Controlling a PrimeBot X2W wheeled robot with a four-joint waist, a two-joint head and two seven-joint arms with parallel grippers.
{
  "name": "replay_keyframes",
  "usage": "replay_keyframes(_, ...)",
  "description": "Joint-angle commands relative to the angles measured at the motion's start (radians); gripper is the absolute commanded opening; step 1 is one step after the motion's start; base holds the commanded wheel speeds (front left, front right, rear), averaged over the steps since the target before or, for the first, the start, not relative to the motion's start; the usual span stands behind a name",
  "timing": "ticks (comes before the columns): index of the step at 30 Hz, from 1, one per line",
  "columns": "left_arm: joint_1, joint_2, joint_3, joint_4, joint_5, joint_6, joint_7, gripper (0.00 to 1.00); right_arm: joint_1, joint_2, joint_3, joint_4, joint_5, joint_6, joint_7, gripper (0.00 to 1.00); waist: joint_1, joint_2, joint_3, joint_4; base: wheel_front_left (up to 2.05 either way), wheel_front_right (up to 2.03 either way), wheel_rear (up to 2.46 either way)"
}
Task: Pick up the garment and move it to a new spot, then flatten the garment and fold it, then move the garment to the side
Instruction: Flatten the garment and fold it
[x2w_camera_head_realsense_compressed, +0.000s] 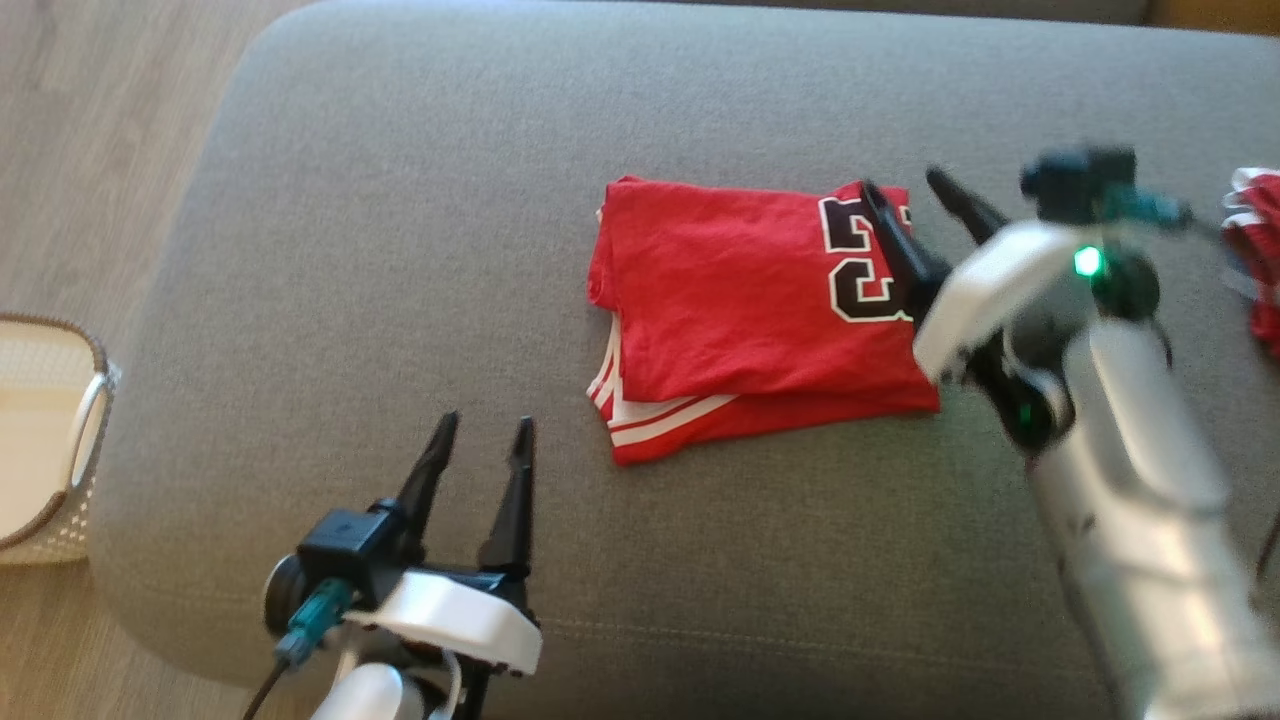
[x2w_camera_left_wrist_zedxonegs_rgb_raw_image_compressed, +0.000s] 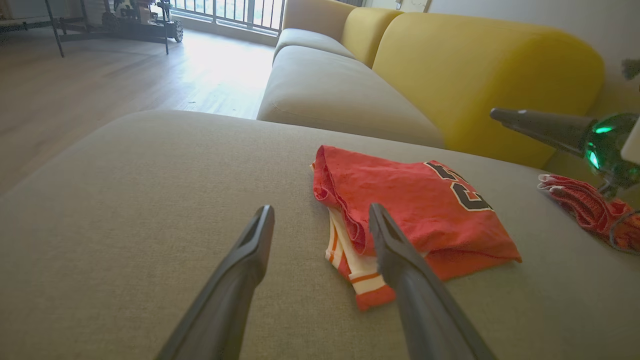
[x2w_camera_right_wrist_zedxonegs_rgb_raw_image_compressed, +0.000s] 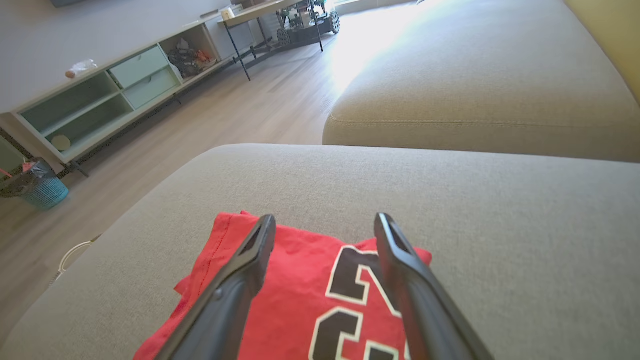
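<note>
A: Folded red garment (x2w_camera_head_realsense_compressed: 740, 300) lies mid grey sofa cushion (x2w_camera_head_realsense_compressed: 400, 200). Right gripper (x2w_camera_head_realsense_compressed: 900, 182) is over its numbered edge, fingers (x2w_camera_head_realsense_compressed: 893, 235) wide, nothing held.
B: Left gripper (x2w_camera_head_realsense_compressed: 487, 422)?
A: Also wide and empty, near the front-left corner, apart from the cloth.
B: Looks like the move-aside step. Pinch all layers at both ends and lift level, or the fold slips. Keep clear of the other red piece (x2w_camera_head_realsense_compressed: 1255, 230).

Folded red garment (x2w_camera_head_realsense_compressed: 750, 320) lies on grey cushion (x2w_camera_head_realsense_compressed: 400, 250); blurred right gripper (x2w_camera_head_realsense_compressed: 900, 180), spread, seemingly over its edge.
</note>
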Motion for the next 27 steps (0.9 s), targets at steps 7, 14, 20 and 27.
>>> replay_keyframes(7, 0.050, -0.005, 0.135, -0.092, -0.009, 0.039, -0.012, 1.00, 0.235, 0.034, -0.076, -0.183, -0.145, 0.000, -0.171, 1.00, 0.0000, 0.0000, -0.054, -0.053, 0.00, 0.00, 0.00)
replay_keyframes(14, 0.127, -0.024, 0.215, -0.127, 0.047, 0.032, -0.012, 1.00, 0.444, 0.055, -0.148, -0.300, -0.294, 0.000, -0.320, 1.00, 0.0000, 0.0000, -0.087, -0.116, 0.00, 0.00, 0.00)
replay_keyframes(20, 0.164, -0.060, 0.294, -0.186, 0.132, 0.007, -0.012, 1.00, 0.570, 0.058, -0.152, -0.414, -0.303, 0.000, -0.357, 1.00, 0.0000, 0.0000, -0.125, -0.158, 0.00, 0.00, 0.00)
replay_keyframes(27, 0.231, -0.081, 0.343, -0.202, 0.247, -0.030, -0.012, 1.00, 0.717, 0.058, -0.140, -0.536, -0.283, 0.000, -0.358, 1.00, 0.0000, 0.0000, -0.168, -0.192, 0.00, 0.00, 0.00)
